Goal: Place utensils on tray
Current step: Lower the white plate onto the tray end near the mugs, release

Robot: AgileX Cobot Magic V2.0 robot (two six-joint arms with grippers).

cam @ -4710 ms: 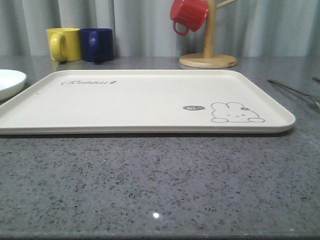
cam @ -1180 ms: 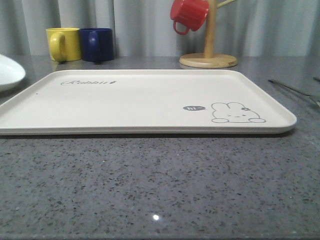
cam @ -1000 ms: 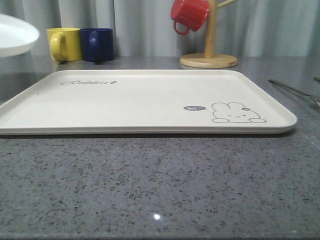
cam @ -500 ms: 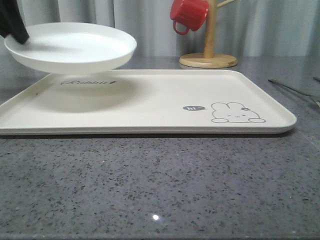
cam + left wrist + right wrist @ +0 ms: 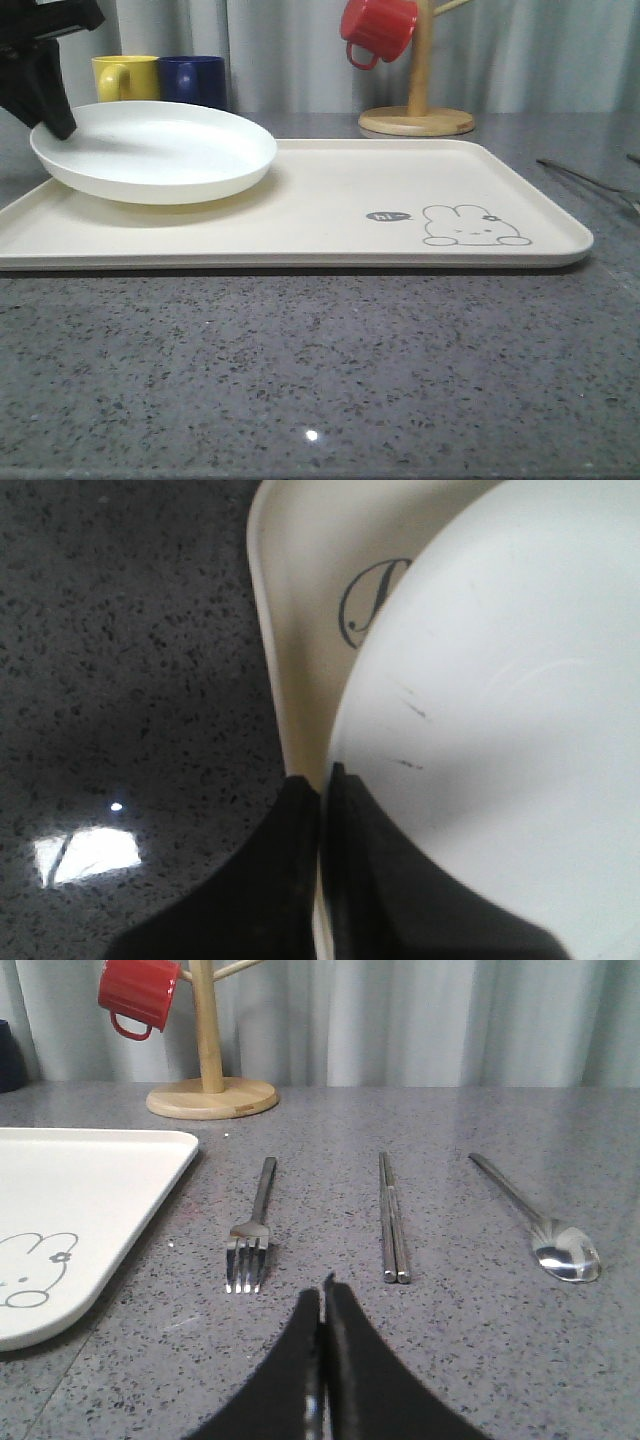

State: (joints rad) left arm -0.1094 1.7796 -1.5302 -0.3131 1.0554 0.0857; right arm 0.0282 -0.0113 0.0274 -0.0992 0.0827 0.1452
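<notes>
Nearest, a broad band of bare speckled grey stone countertop (image 5: 320,370) ahead of the front rim of the large cream rectangular tray (image 5: 330,200) with rounded corners and a low rim. Rabbit line drawing (image 5: 472,226) at the tray's near right corner, with open cream surface across the middle and right half. On the left half, a round white plate (image 5: 155,150), its rim close to the tray's left edge and pinched by the black left gripper (image 5: 322,785), fingers (image 5: 350,810) pressed onto the plate rim from both sides.

Right of the tray, on bare counter and clear of its edge, three slim silver metal utensils lying parallel and well apart from one another: a four-tined fork (image 5: 255,1225) nearest the tray, a pair of straight chopsticks (image 5: 391,1215) in the middle, an oval-bowled spoon (image 5: 545,1225) outermost. Black right gripper (image 5: 322,1300) just short of the fork and chopsticks, fingers pressed together, nothing between them.

Farther back, a yellow mug (image 5: 125,77) touching a dark blue mug (image 5: 195,80), a round-based wooden mug tree (image 5: 417,110) with a red mug (image 5: 377,30) hanging, then grey curtain (image 5: 540,50).
</notes>
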